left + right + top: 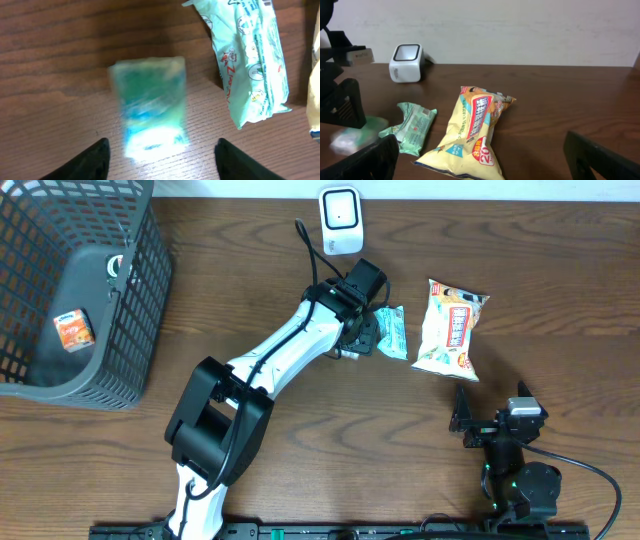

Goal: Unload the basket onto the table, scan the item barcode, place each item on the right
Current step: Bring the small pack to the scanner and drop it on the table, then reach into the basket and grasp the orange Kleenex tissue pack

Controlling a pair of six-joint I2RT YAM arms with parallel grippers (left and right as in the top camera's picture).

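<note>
Eyes on the small green packet (150,107): it sits directly below the left wrist camera, smeared into a blur while the wood grain and its neighbour stay sharp. That reads as a packet in motion, not one lying at rest, though whether it touches the counter (250,260) cannot be told. No barcode can be made out on the face that shows.

The left claw (161,150) straddles it with both dark fingers spread, a clear gap on either side and neither pad touching the packet. So the claw is open and holding nothing. Its reach makes sense: the arm stretches across the middle of the counter, which puts the packet near the white scanner (340,220) at the back edge. The packet is not under the scanner's window, however, so the scan itself looks not yet done.

Just beside the packet lies a mint-green wrapper (250,60), flat and at a slant. Past that is a yellow snack bag (475,132), printed side up, likely waiting its turn.

The right claw (480,142) waits raised at the near edge of the counter with its fingers as wide as they go and nothing between them. It is well apart from the bag, apparently parked out of the way of the left arm.

Far left, a grey mesh basket (130,330) holds a small orange item (74,330) and a round green-and-white one.
</note>
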